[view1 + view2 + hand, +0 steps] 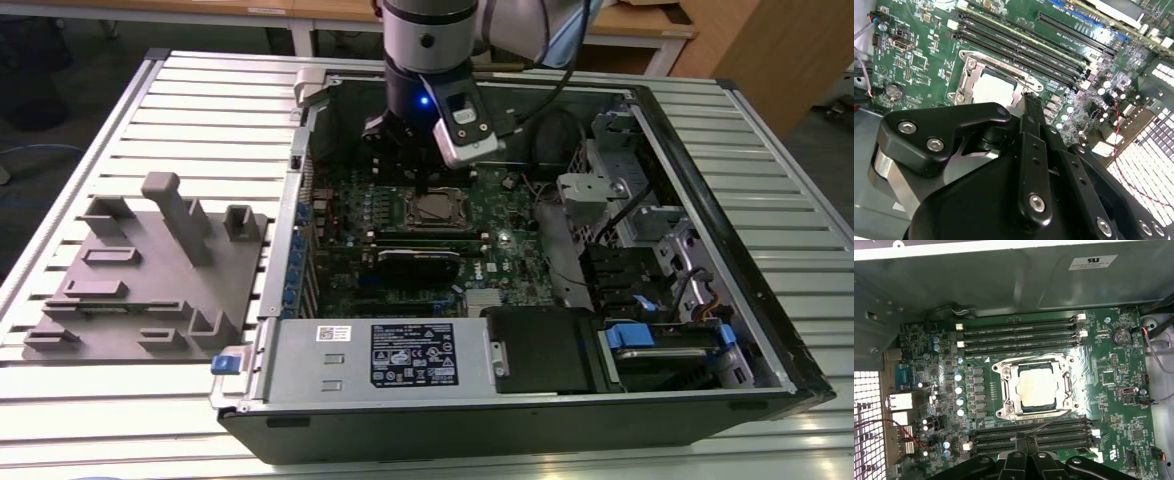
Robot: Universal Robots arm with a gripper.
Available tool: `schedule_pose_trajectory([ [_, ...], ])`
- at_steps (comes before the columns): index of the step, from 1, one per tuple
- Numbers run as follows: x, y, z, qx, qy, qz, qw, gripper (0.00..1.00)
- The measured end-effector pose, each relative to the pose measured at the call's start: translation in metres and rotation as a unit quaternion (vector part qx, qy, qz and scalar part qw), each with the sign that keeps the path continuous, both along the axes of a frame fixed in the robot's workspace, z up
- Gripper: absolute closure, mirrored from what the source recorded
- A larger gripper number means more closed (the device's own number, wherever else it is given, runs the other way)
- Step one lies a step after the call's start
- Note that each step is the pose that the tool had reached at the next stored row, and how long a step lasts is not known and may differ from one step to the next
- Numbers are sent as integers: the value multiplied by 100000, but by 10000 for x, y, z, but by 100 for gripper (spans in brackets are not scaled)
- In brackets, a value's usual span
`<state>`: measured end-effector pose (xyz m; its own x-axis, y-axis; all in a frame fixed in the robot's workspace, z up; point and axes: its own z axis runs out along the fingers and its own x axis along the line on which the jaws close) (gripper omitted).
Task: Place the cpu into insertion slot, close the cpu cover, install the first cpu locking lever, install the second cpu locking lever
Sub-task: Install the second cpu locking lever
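The cpu already sits flat in the insertion slot, and the cpu cover lies down around it like a picture frame, so the first two steps look done. The work now seems to be on a locking lever, the thin wire bar along the edge of the socket nearest the arm. In the first wrist view the gripper has its fingertips pressed close together, right at that wire; nothing can be seen held between them. In the second wrist view the tip of the gripper sits at the edge of the socket. To move on, the lever has to be pushed down and slid under its little hook, and that calls for a small, careful push, because the bar is thin and springy and could slip off the tips. The green motherboard lies flat inside an open computer case. The case rests on a table of long metal slats. A grey plastic holder sits on the table on the exterior view's left. Wooden desks stand behind.
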<state>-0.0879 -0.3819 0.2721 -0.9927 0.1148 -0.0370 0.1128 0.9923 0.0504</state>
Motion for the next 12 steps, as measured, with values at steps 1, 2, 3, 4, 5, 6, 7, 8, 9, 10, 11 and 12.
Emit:
schedule_pose_trajectory([
  [1, 4, 0, -10, -2, 58, -6, 100000, 90],
  [2, 9, 0, -23, -1, 105, -5, 100000, 90],
  [3, 11, 0, -35, -7, 128, -7, 100000, 90],
  [4, 12, 0, -51, -5, 134, -11, 100000, 90],
  [5, 16, 0, -69, -4, 142, -4, 100000, 90],
  [6, 18, 0, -89, -4, 149, -4, 100000, 90],
  [7, 20, 0, -107, -2, 150, -10, 100000, 90],
  [8, 21, 1, -125, 1, 150, -10, 100000, 90],
  [9, 21, 0, -136, 2, 151, -12, 100000, 90],
  [10, 21, 0, -141, -3, 153, -8, 100000, 90],
  [11, 22, 0, -146, -5, 156, -6, 100000, 90],
  [12, 22, 0, -153, -5, 157, -6, 100000, 90],
])
